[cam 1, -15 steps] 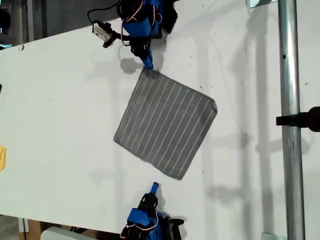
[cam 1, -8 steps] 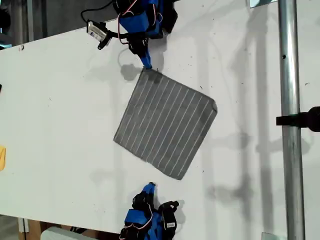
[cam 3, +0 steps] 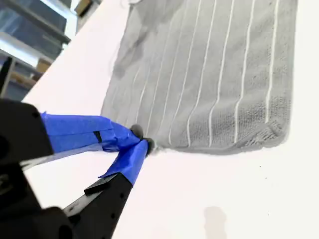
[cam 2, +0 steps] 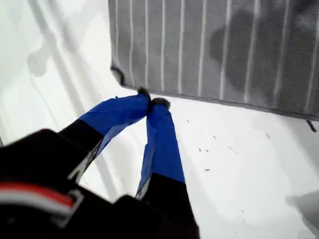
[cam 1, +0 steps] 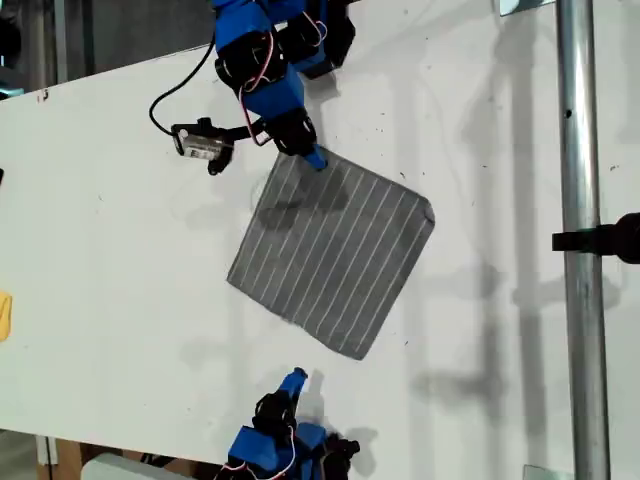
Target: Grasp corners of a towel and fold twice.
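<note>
Both my first gripper (cam 2: 149, 103) and my second gripper (cam 3: 141, 139) are hovering closed, empty, by the towel (cam 1: 330, 250); a metal pole (cam 1: 578, 150) is crossing the white tabletop (cam 1: 120, 250).

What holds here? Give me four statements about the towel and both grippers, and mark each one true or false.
1. The towel lies spread open on the table, not yet folded. True.
2. My second gripper holds a towel corner. False: in the exterior view it sits above the towel's top corner, jaws shut on nothing.
3. My first gripper is wide open. False: its fingertips meet.
4. A metal pole stands toward the exterior view's right of the towel. True.
</note>
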You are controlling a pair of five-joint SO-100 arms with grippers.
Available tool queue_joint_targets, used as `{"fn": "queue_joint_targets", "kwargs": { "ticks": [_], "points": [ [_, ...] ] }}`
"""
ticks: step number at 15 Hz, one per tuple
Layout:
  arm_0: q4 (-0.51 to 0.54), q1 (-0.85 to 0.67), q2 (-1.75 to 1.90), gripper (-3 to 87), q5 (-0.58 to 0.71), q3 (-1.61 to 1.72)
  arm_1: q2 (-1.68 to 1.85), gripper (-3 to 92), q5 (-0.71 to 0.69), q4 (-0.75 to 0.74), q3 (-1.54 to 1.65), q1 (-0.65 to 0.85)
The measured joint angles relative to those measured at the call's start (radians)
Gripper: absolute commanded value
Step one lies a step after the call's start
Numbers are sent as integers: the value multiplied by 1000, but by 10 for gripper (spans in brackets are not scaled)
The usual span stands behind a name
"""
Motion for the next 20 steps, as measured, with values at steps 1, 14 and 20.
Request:
{"fn": "queue_joint_targets", "kwargs": {
  "ticks": [1,14,20],
  "points": [
    [31,32,-92,-28,15,-100,-112,-3,0,40,-118,-35],
    [267,249,-756,-28,249,-825,-853,323,12,169,-756,-204],
    [273,249,-785,-28,247,-825,-1149,316,37,167,-857,-232]
  ]
}}
